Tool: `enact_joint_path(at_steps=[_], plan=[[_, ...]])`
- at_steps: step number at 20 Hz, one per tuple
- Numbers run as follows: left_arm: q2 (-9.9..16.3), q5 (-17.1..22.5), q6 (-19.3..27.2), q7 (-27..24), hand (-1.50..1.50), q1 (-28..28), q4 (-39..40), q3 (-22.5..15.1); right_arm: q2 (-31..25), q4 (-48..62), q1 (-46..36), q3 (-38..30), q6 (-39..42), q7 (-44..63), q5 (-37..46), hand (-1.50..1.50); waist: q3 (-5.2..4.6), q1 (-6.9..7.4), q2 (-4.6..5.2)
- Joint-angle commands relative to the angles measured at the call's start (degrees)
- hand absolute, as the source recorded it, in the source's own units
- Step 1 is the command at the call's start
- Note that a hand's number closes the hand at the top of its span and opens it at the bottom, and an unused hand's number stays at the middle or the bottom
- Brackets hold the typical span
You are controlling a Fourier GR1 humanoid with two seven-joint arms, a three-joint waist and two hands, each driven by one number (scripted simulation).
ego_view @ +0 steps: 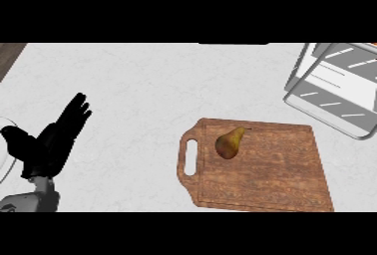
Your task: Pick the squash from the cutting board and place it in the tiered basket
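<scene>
Lying untouched on the cutting board [258,167], the squash [230,143] awaits pickup; the left hand [55,139] rests open, and the basket [335,89] holds nothing.

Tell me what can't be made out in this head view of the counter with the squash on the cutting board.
- Right robot hand: not in the head view at all.
- Tiered basket: cut off by the right and upper edges, so its full shape and tiers are unclear.
- White round object at the left edge: mostly cut off and partly behind the left robot hand; unidentifiable.
- Squash on the cutting board: its underside is hidden.
</scene>
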Motion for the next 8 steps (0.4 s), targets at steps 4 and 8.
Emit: enact_joint_path(at_steps=[4,8], plan=[[-0.26,-0.05,-0.84,-1.06,0.0,1.19,0.39,-0.11,-10.74,4.61,6.23,-4.1,8.15,-0.91,-3.21,-1.5,0.04,0.21,-0.01],[-0.01,-0.41,-1.15,-2.84,0.0,1.34,1.55,0.37,-12.88,6.76,10.98,-5.64,11.63,-4.72,-4.06,-1.5,0.17,0.05,0.12]])
